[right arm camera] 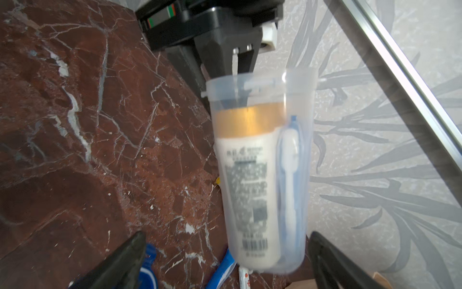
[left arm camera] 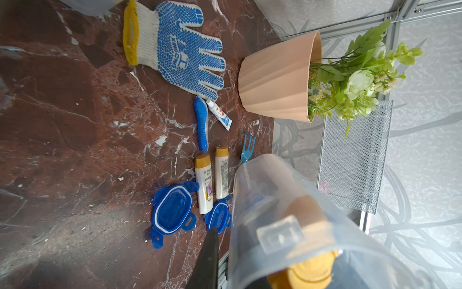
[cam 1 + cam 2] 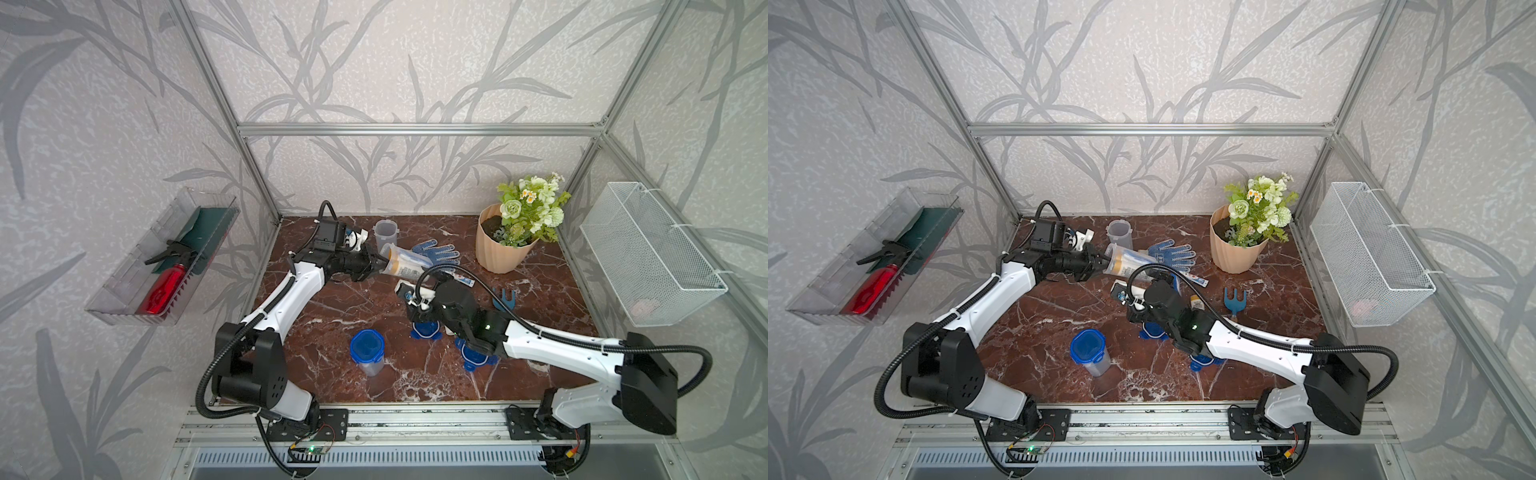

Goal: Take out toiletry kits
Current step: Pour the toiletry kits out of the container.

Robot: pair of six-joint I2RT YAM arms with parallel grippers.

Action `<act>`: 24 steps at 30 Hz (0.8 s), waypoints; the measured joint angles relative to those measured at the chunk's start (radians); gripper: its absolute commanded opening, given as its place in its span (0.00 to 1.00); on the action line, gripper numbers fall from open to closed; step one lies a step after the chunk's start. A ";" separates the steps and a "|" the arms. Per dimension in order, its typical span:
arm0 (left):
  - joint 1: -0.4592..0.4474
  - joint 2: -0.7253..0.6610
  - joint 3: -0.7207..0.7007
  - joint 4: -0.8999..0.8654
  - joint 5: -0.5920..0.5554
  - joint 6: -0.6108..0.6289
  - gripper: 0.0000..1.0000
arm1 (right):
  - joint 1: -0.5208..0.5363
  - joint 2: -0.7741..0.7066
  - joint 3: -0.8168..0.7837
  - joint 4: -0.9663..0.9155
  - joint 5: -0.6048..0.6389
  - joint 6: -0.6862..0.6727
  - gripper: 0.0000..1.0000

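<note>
Two gold-capped bottles (image 2: 205,185), a toothbrush (image 2: 202,123) and a toothpaste tube (image 2: 220,113) are laid on the table (image 2: 75,125), while a filled clear cup (image 1: 260,175) is pinched at its rim and held sideways by the left gripper (image 3: 375,264), the right gripper (image 1: 226,237) spread wide, empty, either side of its base.

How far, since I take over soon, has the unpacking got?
Done: one cup stands empty; two bottles, a toothbrush and a toothpaste tube lie out. In hand: the left gripper tilts a second open cup, contents inside; the right gripper, jaws wide, at its base. Left: the third cup, lid on.
</note>
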 measured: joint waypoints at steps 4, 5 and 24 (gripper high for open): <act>-0.009 0.000 -0.014 0.022 0.019 -0.008 0.00 | -0.043 0.076 0.046 0.060 -0.001 -0.021 0.99; -0.010 0.000 -0.020 0.032 0.027 -0.016 0.00 | -0.053 0.090 0.050 0.075 -0.003 -0.025 1.00; -0.012 0.054 -0.076 0.183 0.115 -0.141 0.49 | -0.151 0.115 0.048 -0.005 -0.156 0.058 0.28</act>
